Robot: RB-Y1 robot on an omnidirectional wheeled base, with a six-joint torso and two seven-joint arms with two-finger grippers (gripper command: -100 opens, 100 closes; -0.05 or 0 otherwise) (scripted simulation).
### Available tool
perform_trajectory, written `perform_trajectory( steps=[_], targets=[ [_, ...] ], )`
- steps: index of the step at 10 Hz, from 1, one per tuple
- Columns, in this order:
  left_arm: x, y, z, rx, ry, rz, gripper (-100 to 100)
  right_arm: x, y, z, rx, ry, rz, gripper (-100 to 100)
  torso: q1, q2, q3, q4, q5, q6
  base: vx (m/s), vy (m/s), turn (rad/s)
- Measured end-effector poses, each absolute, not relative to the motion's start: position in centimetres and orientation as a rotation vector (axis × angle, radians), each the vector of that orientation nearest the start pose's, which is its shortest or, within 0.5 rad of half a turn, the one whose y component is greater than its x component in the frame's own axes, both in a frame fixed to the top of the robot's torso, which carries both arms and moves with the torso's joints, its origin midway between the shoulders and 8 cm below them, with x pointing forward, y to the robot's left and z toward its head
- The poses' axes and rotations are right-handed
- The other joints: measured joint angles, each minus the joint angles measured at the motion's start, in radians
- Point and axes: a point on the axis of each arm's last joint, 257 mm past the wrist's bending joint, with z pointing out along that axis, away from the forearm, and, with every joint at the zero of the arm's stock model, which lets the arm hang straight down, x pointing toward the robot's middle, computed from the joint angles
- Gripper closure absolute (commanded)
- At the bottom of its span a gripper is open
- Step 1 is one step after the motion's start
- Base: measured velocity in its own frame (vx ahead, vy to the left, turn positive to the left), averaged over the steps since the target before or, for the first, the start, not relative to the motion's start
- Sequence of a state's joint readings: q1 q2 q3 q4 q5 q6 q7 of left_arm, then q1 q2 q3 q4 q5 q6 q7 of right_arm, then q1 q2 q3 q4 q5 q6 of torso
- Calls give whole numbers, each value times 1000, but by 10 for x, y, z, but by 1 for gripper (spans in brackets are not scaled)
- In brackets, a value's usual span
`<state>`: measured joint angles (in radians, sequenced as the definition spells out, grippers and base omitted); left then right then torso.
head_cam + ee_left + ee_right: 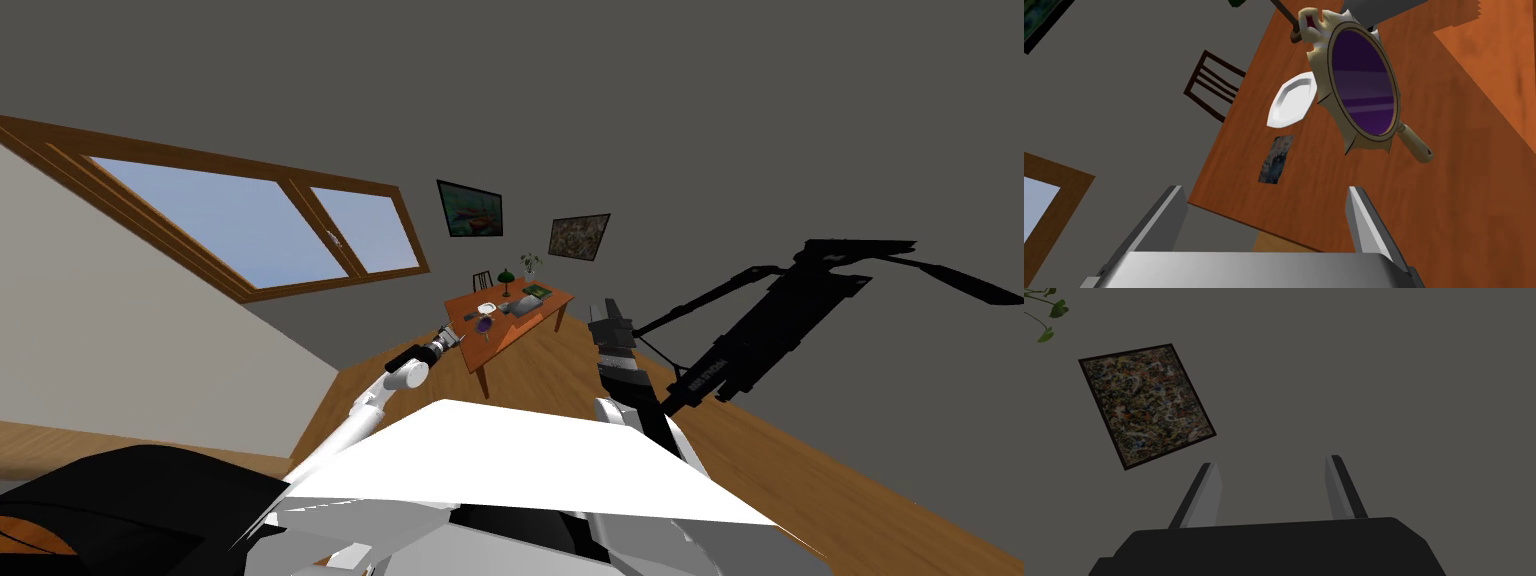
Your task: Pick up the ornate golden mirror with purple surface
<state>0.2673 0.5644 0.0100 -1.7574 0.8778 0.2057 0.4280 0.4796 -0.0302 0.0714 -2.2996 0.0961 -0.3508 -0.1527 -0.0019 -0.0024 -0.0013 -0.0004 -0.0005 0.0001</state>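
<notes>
The left pincer [1269,220] is hanging over the near edge of the worktop [1464,210], its fingers spread wide and nothing between them. The mirror [1364,85] is standing upright further in, ahead of the fingertips and apart from them. Its purple face is pointing sideways and its handle is pointing down.

As I judge it, the grasp is asking for the gap to be centred on the handle or the narrow rim beside it, as the oval looks broad for this spread. The approach should be straight, so a finger is not nudging the frame aside.

A small dark card [1276,160] is lying between pincer and mirror. A white plate [1291,102] is sitting just beside the mirror's rim, possibly touching, so it is crowding that side. A chair [1214,85] is standing beyond the worktop. The right pincer [1271,493] is idling, spread and empty.
</notes>
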Motion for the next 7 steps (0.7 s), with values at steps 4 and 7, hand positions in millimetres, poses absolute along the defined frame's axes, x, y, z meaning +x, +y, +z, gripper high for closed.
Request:
perform_trajectory(
  steps=[4,7],
  targets=[
    [451,374,-296,-2139,972,-1491,-100,370,-244,9,743,731,1425,0,1,1,0,0,0,0,31,-19,-19],
    [447,382,-312,-2246,984,-1446,-100,370,-244,9,743,731,1425,0,0,-1,-1,0,0,0,45,-28,-20]
  ],
)
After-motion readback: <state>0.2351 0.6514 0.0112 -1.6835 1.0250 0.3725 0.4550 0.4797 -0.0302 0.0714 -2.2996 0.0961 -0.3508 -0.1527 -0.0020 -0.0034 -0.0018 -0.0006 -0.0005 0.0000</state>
